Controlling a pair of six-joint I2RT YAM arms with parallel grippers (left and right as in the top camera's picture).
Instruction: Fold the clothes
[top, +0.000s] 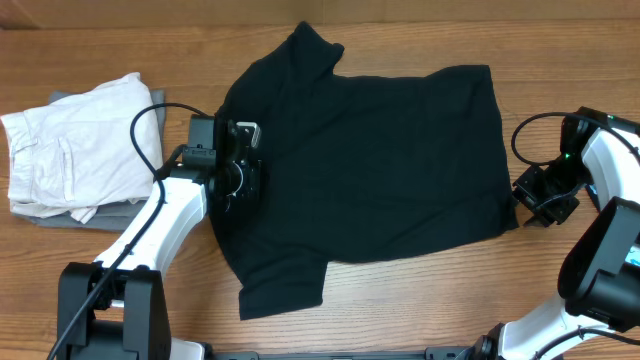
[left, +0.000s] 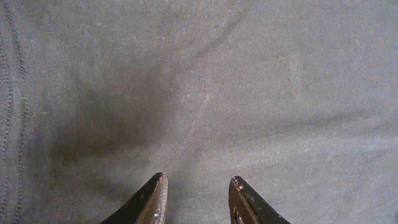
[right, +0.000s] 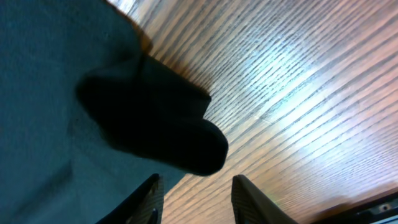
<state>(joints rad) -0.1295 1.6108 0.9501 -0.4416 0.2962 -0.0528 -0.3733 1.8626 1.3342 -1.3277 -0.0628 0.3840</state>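
Left pincer (left: 196, 182) stood part-open, empty, over the plain black short-sleeved soft-fabric T-shirt (top: 380, 160) spread flat on the wooden desk (top: 90, 50) for folding; right pincer (right: 196, 180), likewise part-open and empty, faced its bunched corner (right: 155, 124).

A folded off-white garment (top: 75, 145) (one pocket showing) lies on a grey cloth (top: 50, 219) on the wooden table (top: 420, 310).

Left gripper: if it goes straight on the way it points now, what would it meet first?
The black T-shirt: its fabric fills the left wrist view ahead of the open left gripper, with nothing in between. How far away the cloth lies I cannot tell.
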